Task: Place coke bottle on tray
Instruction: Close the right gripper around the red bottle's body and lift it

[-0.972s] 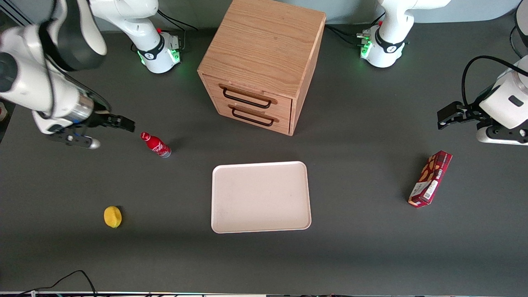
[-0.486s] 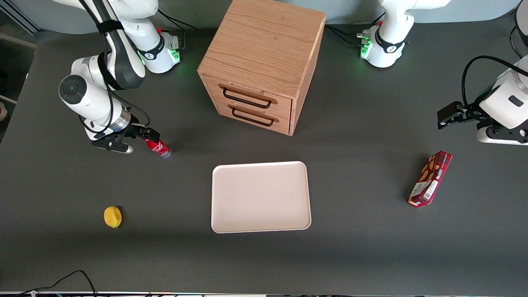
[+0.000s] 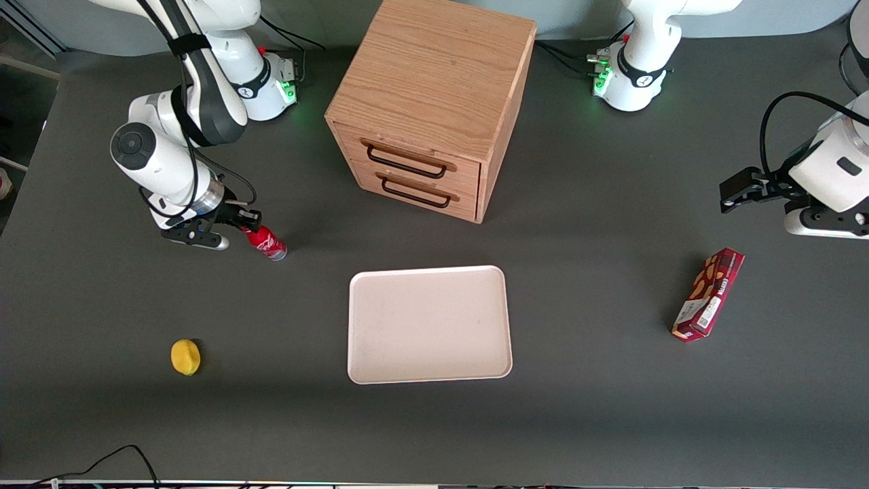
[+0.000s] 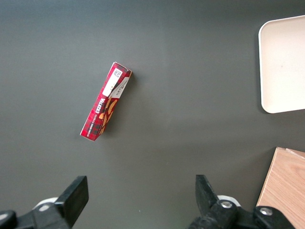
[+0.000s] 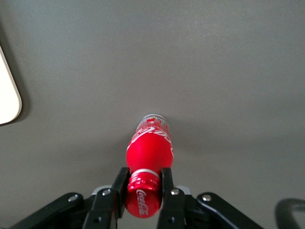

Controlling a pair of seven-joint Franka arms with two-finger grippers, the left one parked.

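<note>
So the right arm's bent low over the table, gripper clamped on the cap end of the coke bottle. Bottle's upright, silvery base down toward the table; the tray sits well apart, nearer the front camera.

Front view: my jaws cover the cap end of the coke bottle; only body and base show. Right wrist view: the tray is cut by the frame edge, one rounded corner visible. The bottle's base is foreshortened; whether it touches the table, I cannot tell.
</note>
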